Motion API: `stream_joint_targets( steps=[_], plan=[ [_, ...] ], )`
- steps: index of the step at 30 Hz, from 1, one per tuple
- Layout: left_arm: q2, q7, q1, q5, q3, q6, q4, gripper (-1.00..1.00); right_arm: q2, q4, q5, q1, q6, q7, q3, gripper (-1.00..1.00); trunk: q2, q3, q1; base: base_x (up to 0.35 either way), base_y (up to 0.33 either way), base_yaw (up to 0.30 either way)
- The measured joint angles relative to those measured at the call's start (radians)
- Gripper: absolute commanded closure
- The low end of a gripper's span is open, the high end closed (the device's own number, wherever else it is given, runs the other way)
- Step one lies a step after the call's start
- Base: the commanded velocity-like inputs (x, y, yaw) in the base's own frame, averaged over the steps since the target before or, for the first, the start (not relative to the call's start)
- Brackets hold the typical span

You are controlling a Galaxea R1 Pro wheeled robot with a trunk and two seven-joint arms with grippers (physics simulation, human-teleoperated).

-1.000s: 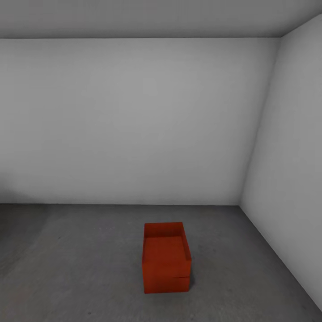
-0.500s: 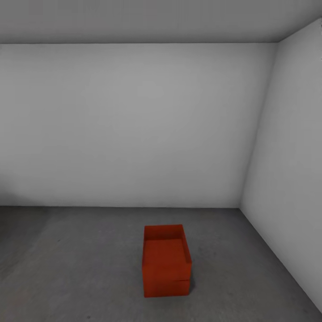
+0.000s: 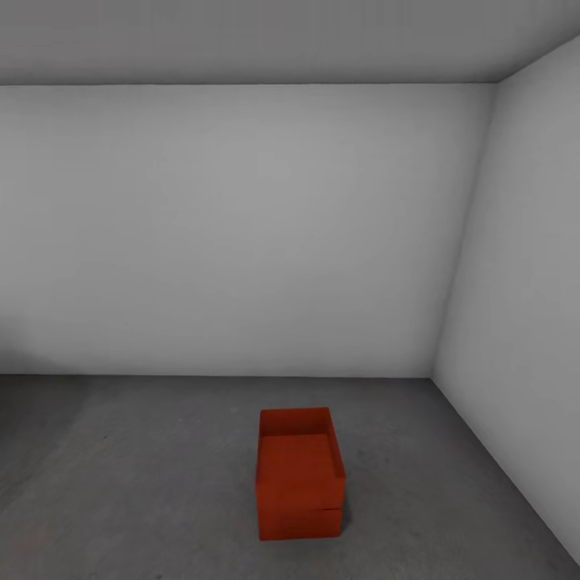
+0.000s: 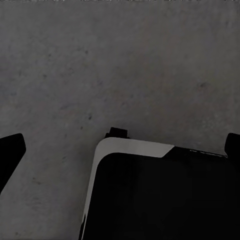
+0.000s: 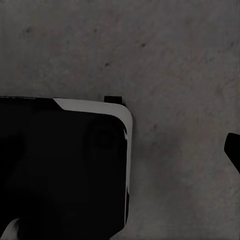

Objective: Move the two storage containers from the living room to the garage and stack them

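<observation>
In the garage's plain white-grey back wall [image 3: 242, 234] and side wall [image 3: 524, 282] meet at a corner. On the dark grey mottled concrete floor [image 3: 145, 483], near that corner, the two red-orange lidless rectangular storage containers [image 3: 299, 474] sit stacked, one on the other. The left gripper [image 4: 120, 150] and right gripper [image 5: 125, 200] hang over bare concrete, fingers spread wide, empty.

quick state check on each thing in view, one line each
upper red-orange rectangular bin: lidless, stacked on the other bin, nothing gripping it
lower red-orange rectangular bin: resting on the floor, carrying the upper bin
dark grey concrete floor: bare around the stack
</observation>
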Motion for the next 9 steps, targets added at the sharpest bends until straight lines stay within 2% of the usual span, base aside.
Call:
stream_joint_targets(
  steps=[9],
  plan=[
    [0.001,0.000,0.000,0.000,-0.001,0.000,-0.001,-1.00,0.001,-0.001,0.001,-0.001,0.004,-0.004,-0.001,-1.00,0.000,0.000,0.000,0.000,0.000,0.000]
  ],
)
